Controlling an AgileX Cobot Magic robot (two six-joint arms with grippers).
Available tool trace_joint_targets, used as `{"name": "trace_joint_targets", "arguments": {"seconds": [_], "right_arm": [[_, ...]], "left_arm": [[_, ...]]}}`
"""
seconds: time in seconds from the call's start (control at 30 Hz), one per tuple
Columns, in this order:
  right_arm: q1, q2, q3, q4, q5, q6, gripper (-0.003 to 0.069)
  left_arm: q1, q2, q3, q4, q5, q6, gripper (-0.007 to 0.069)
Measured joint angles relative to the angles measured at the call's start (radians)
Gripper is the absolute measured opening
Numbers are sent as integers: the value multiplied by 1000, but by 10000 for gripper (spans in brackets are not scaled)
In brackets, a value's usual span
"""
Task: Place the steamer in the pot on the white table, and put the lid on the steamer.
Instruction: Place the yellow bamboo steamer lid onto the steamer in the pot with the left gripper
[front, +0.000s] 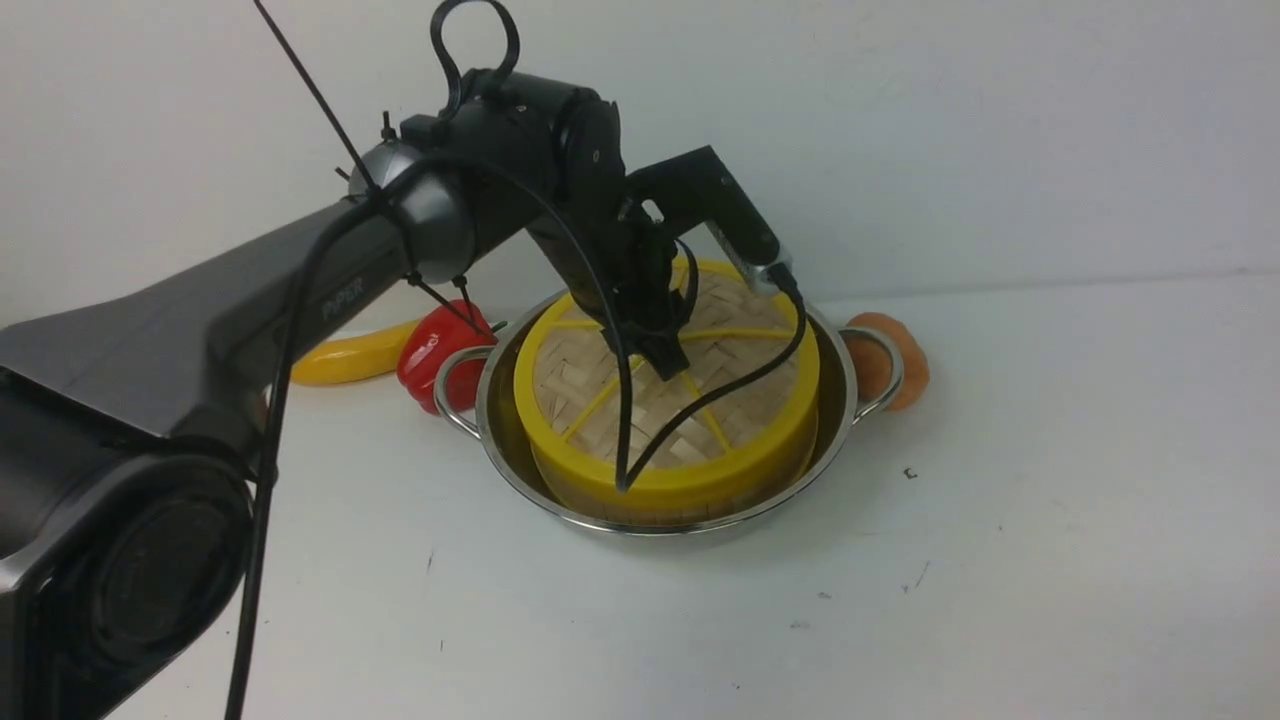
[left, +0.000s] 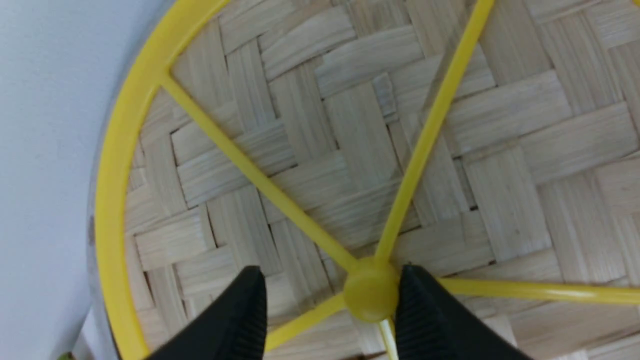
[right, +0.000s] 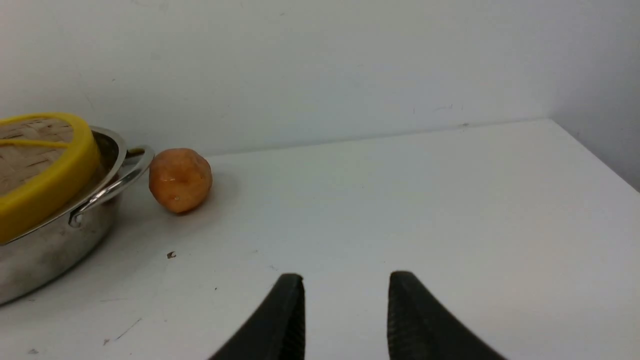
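Note:
The steel pot (front: 836, 402) stands on the white table (front: 1050, 520). The steamer (front: 640, 512) sits inside it; only a strip of its bamboo wall shows under the lid. The lid (front: 745, 385) lies on top of the steamer, with yellow rim and spokes. My left gripper (front: 665, 360) points down at the lid's centre. In the left wrist view it (left: 331, 272) is open, its fingers either side of the yellow knob (left: 371, 296); one finger (left: 420, 300) touches the knob, the other stands off. My right gripper (right: 345, 277) is open and empty, low over bare table, outside the front view.
A red pepper (front: 432, 350) and a yellow fruit (front: 350, 362) lie behind the pot's left handle. An orange round fruit (front: 900, 365) sits by the right handle, also in the right wrist view (right: 180, 180). A white wall runs behind the table.

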Motion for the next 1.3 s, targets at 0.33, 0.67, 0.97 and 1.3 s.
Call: {"name": "trace_joint_targets", "arguments": {"seconds": [0.33,0.67,0.97,1.3], "right_arm": [[0,0,0,0,0,0,249],[0,0,0,0,0,0,249],[0,0,0,-1,0,0,249],[0,0,0,-1,0,0,249]], "left_arm": [[0,11,0,0,-99,26,331],[-1,16,0,0,-131,26,331],[-1,12,0,3,-87,-5,331],[4,-174,1,66,-1,-289,331]]}}
